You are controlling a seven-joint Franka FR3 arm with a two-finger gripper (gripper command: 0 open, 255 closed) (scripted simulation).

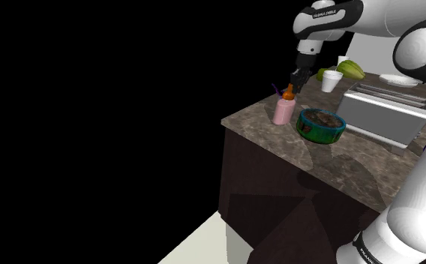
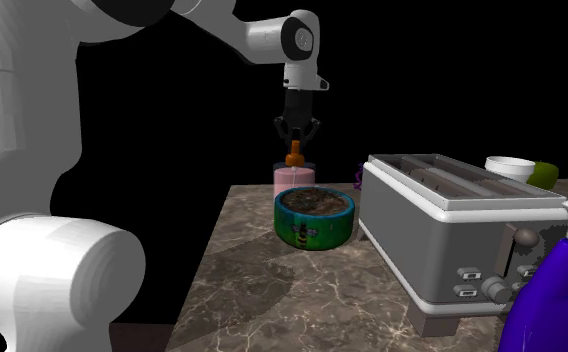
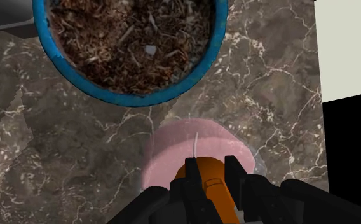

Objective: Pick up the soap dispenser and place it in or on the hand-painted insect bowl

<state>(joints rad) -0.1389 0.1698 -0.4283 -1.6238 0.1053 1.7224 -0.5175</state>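
A white robot arm reaches down over a brown marbled worktop [image 2: 262, 290] set against a black area. Its black end effector [image 2: 295, 149] points straight down, and its two fingers are closed narrowly on the orange pump head [image 3: 206, 186] of a pink soap dispenser [image 2: 293, 178]. One finger presses on each side of the pump, as the wrist view shows plainly. In the shoulder view the soap dispenser [image 1: 283, 112] stands upright with its base on the worktop [image 1: 260, 124], near the edge. The round hand-painted insect bowl [image 2: 315, 226] sits just beside the dispenser. It has a blue rim and a green and blue wall with a yellow and black insect painted on it, and it is filled with dark brown crumbly matter. In the wrist view the bowl's blue rim [image 3: 135, 100] lies just beyond the dispenser's pink body [image 3: 192, 149], and the two do not touch. On the far side of the bowl from the dispenser stands a silver two-slot toaster [image 2: 442, 240]. A blue spray bottle [image 2: 552, 295] with a white trigger stands at the second exterior view's lower right.
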